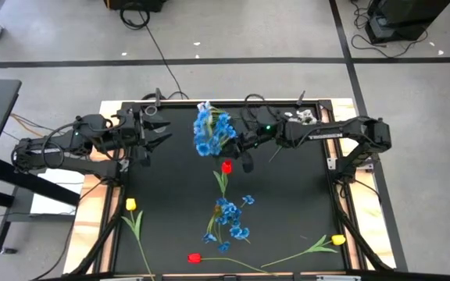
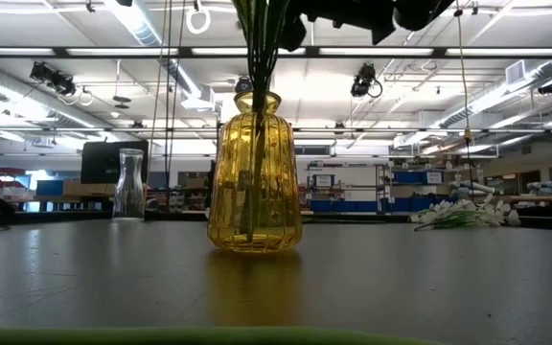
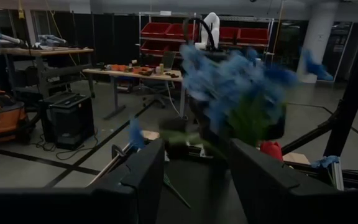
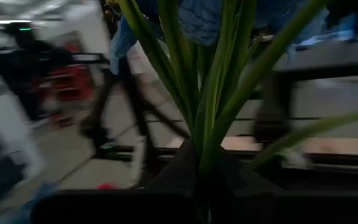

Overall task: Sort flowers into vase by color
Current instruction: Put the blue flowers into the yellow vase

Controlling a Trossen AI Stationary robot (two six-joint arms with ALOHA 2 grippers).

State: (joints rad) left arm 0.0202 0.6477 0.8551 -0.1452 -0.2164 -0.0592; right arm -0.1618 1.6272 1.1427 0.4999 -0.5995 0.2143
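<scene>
While the black matte surface (image 1: 287,211) fills most of the high view, both dark arms reach in across its 9 and 3 o'clock edges. The yellow ribbed glass vase (image 2: 255,177), bulbous with a narrow neck, stands upright near the surface's centre, green stems running down inside it. Above it hangs the blue spray bunch (image 1: 212,131), a fluffy cluster of small blossoms on thin green leaves. The right claw (image 1: 244,148) sits just at the bunch's 4 o'clock side; the right wrist view shows its dark fingers pressed together around the green stems (image 4: 210,93). The left claw (image 1: 153,134) hovers at 9 o'clock of the bunch, well apart from it, fingers (image 3: 148,168) part open with nothing between them.

Blue sprays (image 1: 229,222) stand in the vase near the surface's centre. A red tulip (image 1: 226,167) stands in the vase just at 12 o'clock of them. A yellow tulip (image 1: 130,204) lies toward 8 o'clock, another yellow tulip (image 1: 338,240) toward 4 o'clock, and a second red tulip (image 1: 194,257) at 6 o'clock.
</scene>
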